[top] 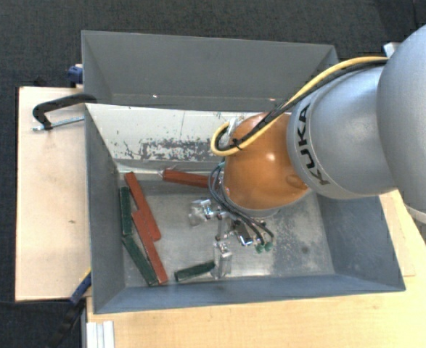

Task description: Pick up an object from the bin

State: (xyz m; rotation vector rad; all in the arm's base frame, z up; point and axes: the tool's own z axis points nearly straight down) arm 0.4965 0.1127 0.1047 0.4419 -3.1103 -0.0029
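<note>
a small dark green bar lies flat on the floor of the bin, near the front wall. its right end is just beside the tip of the gripper, which stands low at its right. if the gripper is opened or closed i cannot tell. a long red strip and green strips lie more to the left

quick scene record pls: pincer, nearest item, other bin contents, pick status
pincer: low over the middle of the bin floor, under the orange wrist cover
nearest thing: short dark green bar by the front wall, just left of the pincer
left side: long red-brown bar, upper dark green bar, lower dark green bar
back: red-brown piece near the rear wall
pick status: nothing seen held; everything lies on the floor
</note>
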